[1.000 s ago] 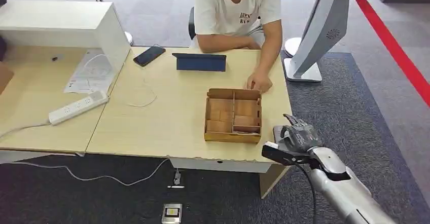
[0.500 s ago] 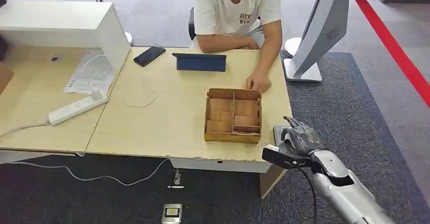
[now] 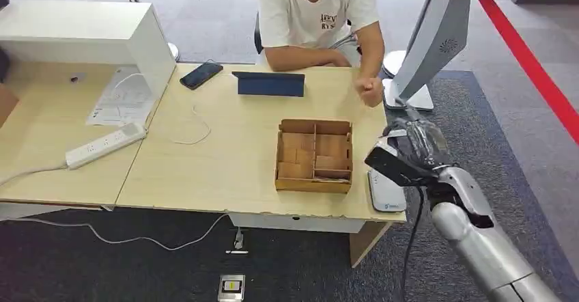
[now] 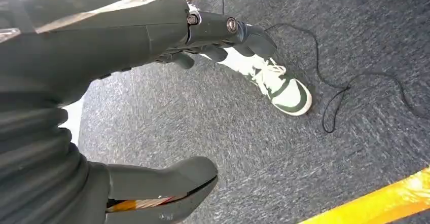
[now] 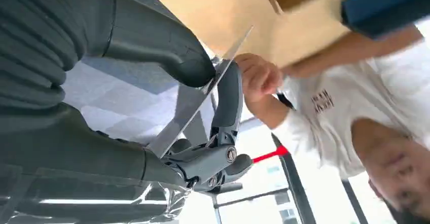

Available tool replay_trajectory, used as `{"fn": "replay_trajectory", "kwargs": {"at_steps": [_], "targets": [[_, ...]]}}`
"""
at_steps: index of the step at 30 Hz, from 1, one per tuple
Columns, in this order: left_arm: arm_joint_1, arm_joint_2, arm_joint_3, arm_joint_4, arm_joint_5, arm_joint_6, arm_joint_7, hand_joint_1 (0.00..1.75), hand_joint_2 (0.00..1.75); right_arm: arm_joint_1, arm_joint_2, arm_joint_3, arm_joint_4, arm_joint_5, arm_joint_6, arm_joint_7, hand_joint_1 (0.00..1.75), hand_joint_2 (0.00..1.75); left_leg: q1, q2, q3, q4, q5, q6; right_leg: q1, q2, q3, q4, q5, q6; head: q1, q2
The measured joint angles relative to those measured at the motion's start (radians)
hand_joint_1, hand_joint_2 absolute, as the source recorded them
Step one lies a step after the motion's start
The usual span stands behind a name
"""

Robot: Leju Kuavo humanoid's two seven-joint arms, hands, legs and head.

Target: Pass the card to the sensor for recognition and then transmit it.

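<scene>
My right hand (image 3: pixel 414 146) hangs in the air beyond the table's right edge, raised above the grey-white sensor pad (image 3: pixel 386 193) at the table's front right corner. It pinches a thin pale card (image 5: pixel 199 101) edge-on between thumb (image 5: pixel 175 57) and a dark finger. A person in a white shirt (image 3: pixel 315 9) sits at the far side, with a fist (image 3: pixel 371 91) lifted close to my hand and the card. My left hand (image 4: pixel 152 107) hangs over grey carpet with its thumb and fingers apart, holding nothing.
A compartmented cardboard box (image 3: pixel 314 156) sits left of the sensor. A blue tablet (image 3: pixel 271 83), a phone (image 3: pixel 201 74), a power strip (image 3: pixel 106 144) and a white cabinet (image 3: pixel 89 32) lie farther left. A white kiosk stand (image 3: pixel 437 39) rises just behind my right hand.
My right hand has lifted off the sensor pad and moved up and away, uncovering it. The person's hand left the box's far edge and rose toward my hand.
</scene>
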Motion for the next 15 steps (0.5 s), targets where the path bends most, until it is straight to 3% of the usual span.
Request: {"fn": "replay_trajectory", "kwargs": {"at_steps": [8,15], "targets": [[0.000,0.002,0.000,0.000,0.000,-0.002,-0.006,0.00,1.75,-0.023,-0.002,-0.031,-0.084,-0.007,-0.002,-0.005,1.75,1.75,0.000,0.000,0.000,0.000,0.000,0.000,0.000,0.000,0.000,0.000,0.000,0.000,0.000,0.000],[-0.002,0.023,-0.010,0.000,-0.042,-0.037,-0.054,0.00,1.75,-0.082,0.037,-0.017,-0.030,0.081,-0.025,-0.057,1.75,1.75,0.000,0.000,0.000,0.000,0.000,0.000,0.000,0.000,0.000,0.001,0.000,0.000,0.000,0.000]]}}
